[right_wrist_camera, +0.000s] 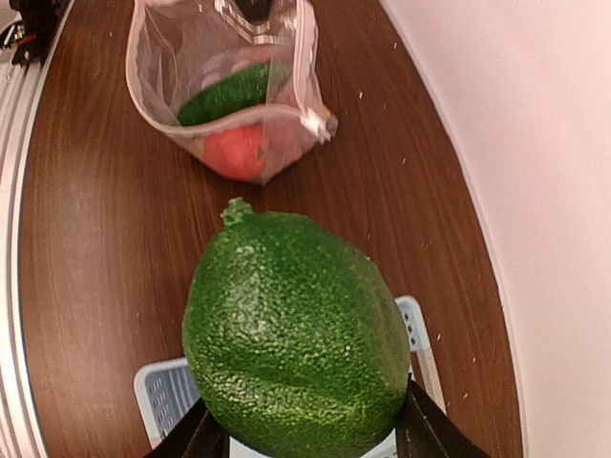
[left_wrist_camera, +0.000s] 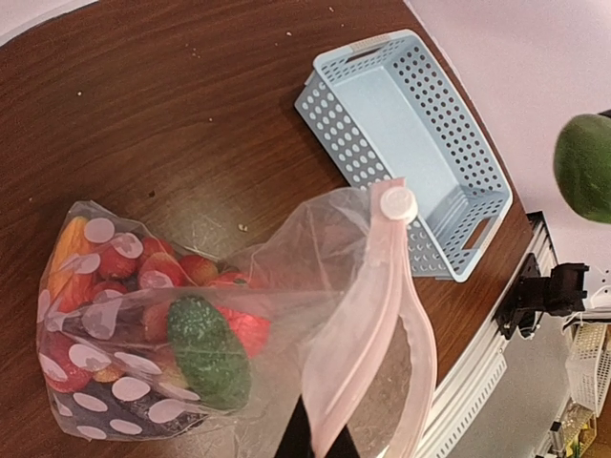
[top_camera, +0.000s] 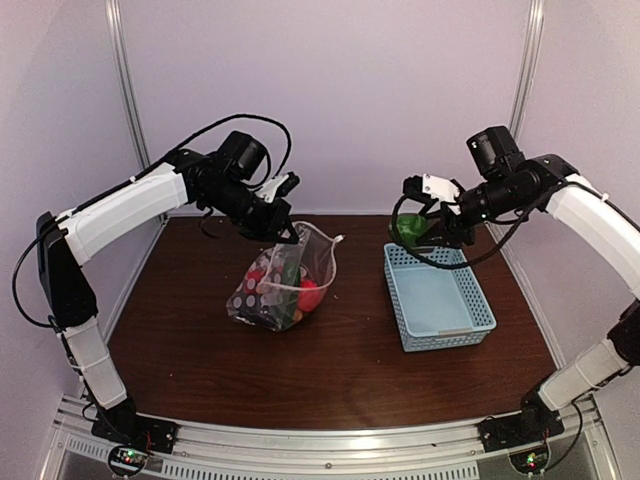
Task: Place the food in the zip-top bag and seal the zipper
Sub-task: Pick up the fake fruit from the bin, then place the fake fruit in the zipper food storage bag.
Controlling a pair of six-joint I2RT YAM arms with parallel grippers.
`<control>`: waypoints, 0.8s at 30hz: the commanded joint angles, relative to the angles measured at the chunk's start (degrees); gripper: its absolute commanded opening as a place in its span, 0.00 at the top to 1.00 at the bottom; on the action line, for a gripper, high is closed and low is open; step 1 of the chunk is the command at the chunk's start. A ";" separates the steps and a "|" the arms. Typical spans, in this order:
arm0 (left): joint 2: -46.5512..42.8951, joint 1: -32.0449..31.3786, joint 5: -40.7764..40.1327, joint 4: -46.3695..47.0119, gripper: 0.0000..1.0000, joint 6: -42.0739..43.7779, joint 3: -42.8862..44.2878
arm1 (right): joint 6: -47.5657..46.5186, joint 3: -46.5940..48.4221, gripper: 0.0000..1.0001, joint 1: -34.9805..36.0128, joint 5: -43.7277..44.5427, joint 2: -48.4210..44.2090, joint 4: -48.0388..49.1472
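Basket (top_camera: 440,297) nearest on table (top_camera: 200,350); R hand (top_camera: 418,220) over its far end, clamped on fruit (right_wrist_camera: 296,334); bag (top_camera: 268,296) sits centre, part-filled w/ food (left_wrist_camera: 205,353), L hand (top_camera: 285,232) pinched shut on its rim, holding mouth up; risk: fruit looks wide vs mouth, could snag zipper (left_wrist_camera: 377,315) & drop outside.

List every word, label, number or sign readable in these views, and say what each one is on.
None can be read in any view.
The zip-top bag carries only white dots.
The blue basket and the green toy fruit are unmarked.
The small lit units at the arm bases are too small to read.
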 commanded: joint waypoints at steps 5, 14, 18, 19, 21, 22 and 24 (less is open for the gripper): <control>-0.74 -0.17 1.07 3.62 1.00 -0.29 0.70 | 12.80 7.88 0.49 8.08 -15.29 5.52 13.66; -1.27 -0.17 1.59 3.60 1.00 0.16 0.26 | 15.81 7.59 0.49 14.98 -16.63 11.93 21.24; -1.47 -0.17 1.94 3.62 1.00 0.23 0.10 | 14.88 6.14 0.49 16.28 -16.64 14.07 22.44; -1.47 -0.17 1.97 3.63 1.00 0.30 0.18 | 14.25 5.77 0.49 16.58 -16.34 14.66 22.43; -1.58 -0.17 1.80 3.61 1.00 0.39 0.35 | 13.28 4.65 0.49 16.97 -15.81 15.83 23.16; -1.59 -0.17 1.65 3.62 1.00 0.36 0.49 | 13.07 3.90 0.49 17.08 -15.49 16.23 23.89; -1.60 -0.17 1.55 3.63 1.00 0.08 0.75 | 12.83 3.04 0.49 17.10 -14.94 17.45 24.68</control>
